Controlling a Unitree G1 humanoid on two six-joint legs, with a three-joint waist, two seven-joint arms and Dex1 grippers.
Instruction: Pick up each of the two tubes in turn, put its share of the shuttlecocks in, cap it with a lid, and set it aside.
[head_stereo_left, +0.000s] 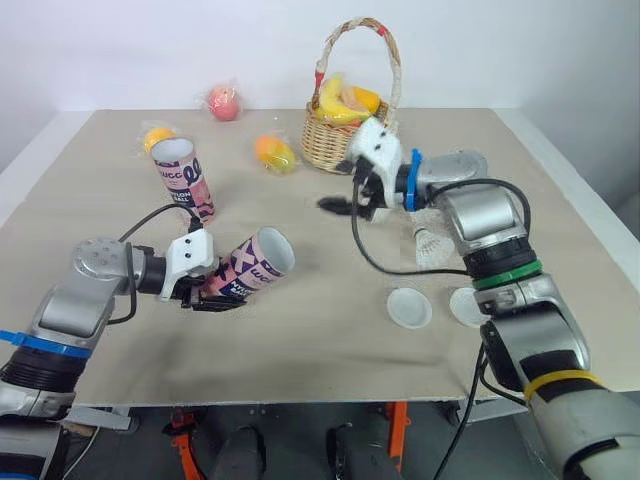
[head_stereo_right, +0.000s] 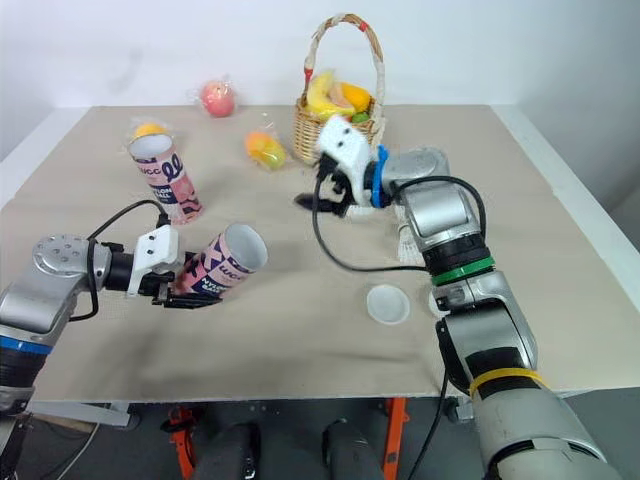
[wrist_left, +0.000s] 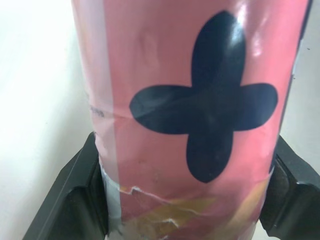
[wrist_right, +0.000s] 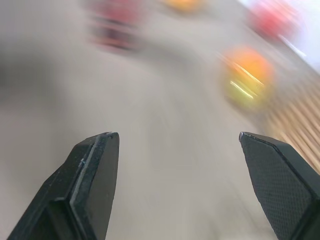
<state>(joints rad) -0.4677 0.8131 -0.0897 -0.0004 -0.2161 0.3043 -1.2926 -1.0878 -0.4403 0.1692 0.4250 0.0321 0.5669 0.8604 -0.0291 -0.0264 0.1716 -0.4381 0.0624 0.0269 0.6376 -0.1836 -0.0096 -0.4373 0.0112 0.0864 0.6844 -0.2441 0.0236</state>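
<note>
On the table's (head_stereo_left: 320, 350) left front, the left tool (head_stereo_left: 212, 298) is pinching the base end of the held tube (head_stereo_left: 252, 263). The left wrist view shows a black finger (wrist_left: 75, 190) pressed on each side of the pink wall. The tube is tilted, its base is off the cloth, and the open mouth points toward table centre; can't tell what's inside. The second tube (head_stereo_left: 184, 177) stands mouth-up at back left, leaning a bit, just beside a wrapped orange fruit (head_stereo_left: 157, 136); its contents aren't visible either. The basket (head_stereo_left: 330, 150) at back centre holds bananas (head_stereo_left: 345, 100) and other fruit, with its handle arching over them. The right tool (wrist_right: 180, 150) is spread wide with nothing between its fingers. It hangs above the table just in front of the basket, near a yellow-orange fruit (head_stereo_left: 275, 153). One shuttlecock (head_stereo_left: 432, 247) lies on the cloth just beside the right forearm, well apart from the held tube. There are two white lids: the near lid (head_stereo_left: 409, 307) lies flat at right front, and the second lid (head_stereo_left: 466, 306) is just beside it, partly hidden behind the right arm. Both are near the front edge. A red fruit (head_stereo_left: 224, 102) sits by the far edge. There's a bare stretch of cloth between the held tube's mouth and the lids, and more bare cloth along the right side up to that edge.
</note>
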